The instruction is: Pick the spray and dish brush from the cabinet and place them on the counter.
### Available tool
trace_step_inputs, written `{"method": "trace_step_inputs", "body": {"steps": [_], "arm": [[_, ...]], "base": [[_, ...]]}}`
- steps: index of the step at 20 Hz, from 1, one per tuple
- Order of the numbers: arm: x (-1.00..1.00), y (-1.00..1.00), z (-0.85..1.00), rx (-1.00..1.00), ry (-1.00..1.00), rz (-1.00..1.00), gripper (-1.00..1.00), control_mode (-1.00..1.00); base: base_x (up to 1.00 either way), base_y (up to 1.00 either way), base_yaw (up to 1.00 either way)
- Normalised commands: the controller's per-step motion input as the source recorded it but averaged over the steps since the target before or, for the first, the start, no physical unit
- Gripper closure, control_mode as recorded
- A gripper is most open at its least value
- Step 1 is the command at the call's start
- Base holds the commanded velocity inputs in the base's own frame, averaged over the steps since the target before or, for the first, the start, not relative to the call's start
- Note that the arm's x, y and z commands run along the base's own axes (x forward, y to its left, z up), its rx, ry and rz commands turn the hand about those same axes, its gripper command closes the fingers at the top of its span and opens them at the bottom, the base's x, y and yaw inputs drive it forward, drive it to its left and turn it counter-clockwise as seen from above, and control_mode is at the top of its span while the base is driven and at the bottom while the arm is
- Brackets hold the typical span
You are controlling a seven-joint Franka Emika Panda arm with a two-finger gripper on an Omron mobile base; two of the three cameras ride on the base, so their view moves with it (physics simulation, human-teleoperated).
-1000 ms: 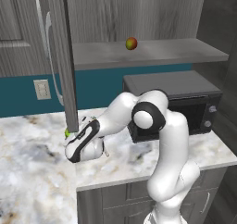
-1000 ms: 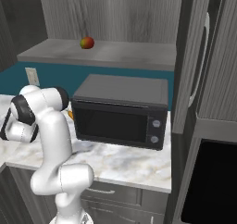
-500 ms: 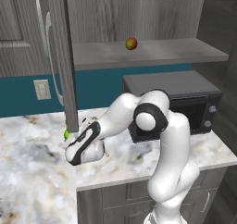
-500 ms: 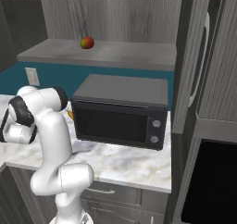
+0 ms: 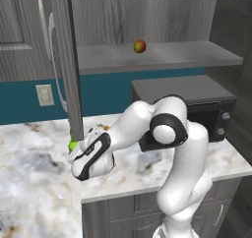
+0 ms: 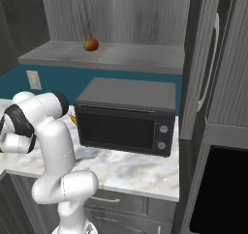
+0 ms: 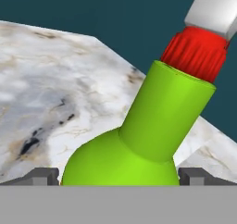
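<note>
The spray (image 7: 152,121), a green bottle with a red collar and white nozzle, stands between the two fingertips of my gripper (image 7: 119,174). The jaws are closed, one tip against each side of the bottle's body. In the left base view my gripper (image 5: 78,151) is low over the marble counter (image 5: 34,183), and a green bit of the spray (image 5: 73,144) peeks out below the open door of the cabinet (image 5: 69,60). The dish brush is out of view.
An apple (image 5: 140,46) lies on the grey cabinet shelf (image 5: 162,57), as the right base view also shows (image 6: 90,45). A black microwave (image 6: 126,117) stands on the counter to the arm's right, with a bit of orange carrot (image 6: 72,118) beside it.
The hand has eased slightly lower and nearer over the counter. The jaws are closed on the spray and it has moved with the hand.
</note>
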Motion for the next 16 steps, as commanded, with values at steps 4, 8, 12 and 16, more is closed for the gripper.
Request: {"method": "trace_step_inputs", "body": {"steps": [4,8,12,16], "arm": [[-0.19,-0.01,0.01,0.00,0.11,0.00,-1.00,-1.00],[-0.02,0.00,-0.10,0.00,0.00,0.03,-1.00,-1.00],[0.00,0.00,-0.09,0.00,-0.07,0.09,-1.00,-1.00],[0.02,0.00,-0.22,0.00,-0.15,0.13,-1.00,-1.00]], "base": [[0.00,0.00,0.00],[0.00,0.00,0.00],[0.00,0.00,0.00],[0.00,0.00,0.00]]}}
